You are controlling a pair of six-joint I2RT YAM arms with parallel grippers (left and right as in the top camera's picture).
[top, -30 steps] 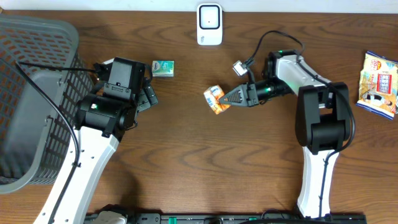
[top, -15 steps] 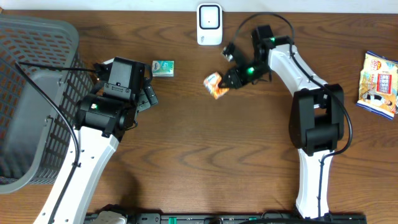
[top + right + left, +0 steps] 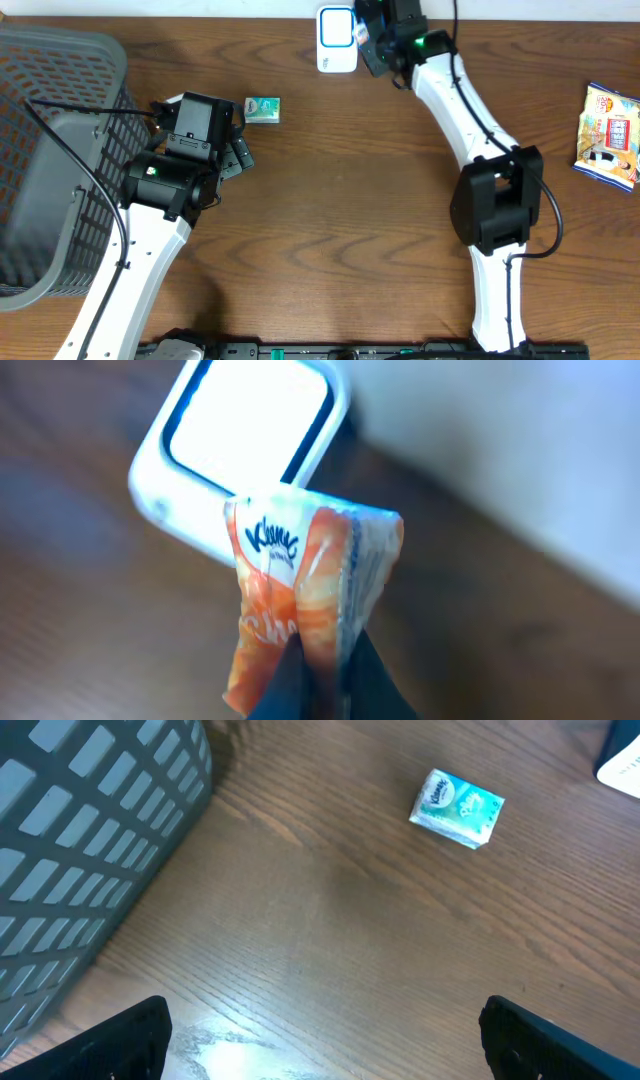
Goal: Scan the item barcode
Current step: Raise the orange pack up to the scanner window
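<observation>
Scanning looks the step in hand: the right hand (image 3: 320, 670) is clamped on a soft, crinkly orange-and-white plastic tissue pack (image 3: 300, 580), held just before the glossy white rounded-square scanner (image 3: 250, 440) at twelve o'clock of the wood-grain surface (image 3: 330, 230). Next, the pack's barcode, unseen here, probably must be turned to face the scanner window; the left hand (image 3: 320, 1050) hangs spread apart, empty, towards nine o'clock.

text | orange tissue pack (image 3: 300, 600) | brand "Kleenex" in blue script
</observation>
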